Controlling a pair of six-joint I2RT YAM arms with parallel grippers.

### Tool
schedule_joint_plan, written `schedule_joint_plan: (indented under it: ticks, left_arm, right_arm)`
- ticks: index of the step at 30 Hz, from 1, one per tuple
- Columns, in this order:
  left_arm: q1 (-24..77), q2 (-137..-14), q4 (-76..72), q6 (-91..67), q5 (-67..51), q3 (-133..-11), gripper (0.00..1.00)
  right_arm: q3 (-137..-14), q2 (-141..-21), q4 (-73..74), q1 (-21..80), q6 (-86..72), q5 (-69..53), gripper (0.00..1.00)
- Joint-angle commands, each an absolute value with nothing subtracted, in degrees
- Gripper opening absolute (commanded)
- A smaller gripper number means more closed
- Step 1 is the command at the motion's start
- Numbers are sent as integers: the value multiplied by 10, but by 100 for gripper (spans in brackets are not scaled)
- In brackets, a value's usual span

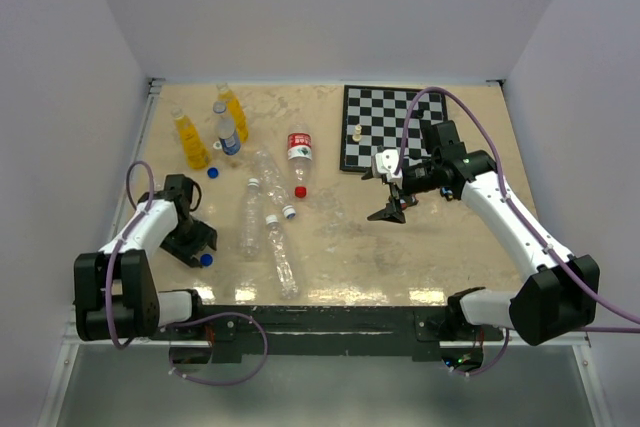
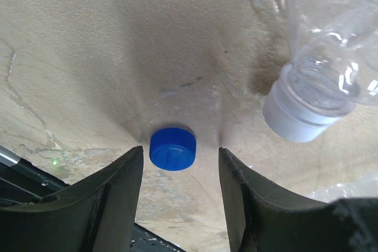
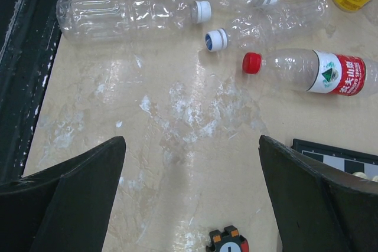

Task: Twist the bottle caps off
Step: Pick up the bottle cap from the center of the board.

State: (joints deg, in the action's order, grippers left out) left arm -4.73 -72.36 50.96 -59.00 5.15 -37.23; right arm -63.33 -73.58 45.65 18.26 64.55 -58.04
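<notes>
Left gripper [image 2: 180,151]: It hung low over the table [image 1: 350,247] near the left edge. Its jaws were partly open and held nothing.
Blue cap [image 2: 172,149]: It lay loose on the table between the jaws and touched neither one.
My plan here: I thought this cap was already off. So I wanted to grip it and pick it up.
Clear bottle [image 2: 331,39]: It lay just to the right, with its white cap [image 2: 298,116] on. I thought that cap should come next, gripped square on its sides.
Right gripper [image 3: 192,140]: It was wide open and held nothing, well apart from the bottles. I thought it should hold the bottle steady for the twist.
</notes>
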Motion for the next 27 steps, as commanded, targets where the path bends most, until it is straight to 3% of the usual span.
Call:
schedule_joint_plan:
  ticks: [1,7,18,27]
  left_arm:
    - [-41,-746,521,-597,63,-392,59]
    - [-35,-774,516,-599,77,-403,58]
    - [-33,-752,513,-590,68,-397,29]
    - [-23,-665,533,-570,-30,-410,20]
  right_arm:
    - [-650,-722,457,178,650,-587,98]
    - [-650,-720,458,178,651,-587,98]
    - [-650,-721,457,177,652,-585,98]
    - [-649,-724,456,176,651,-583,98]
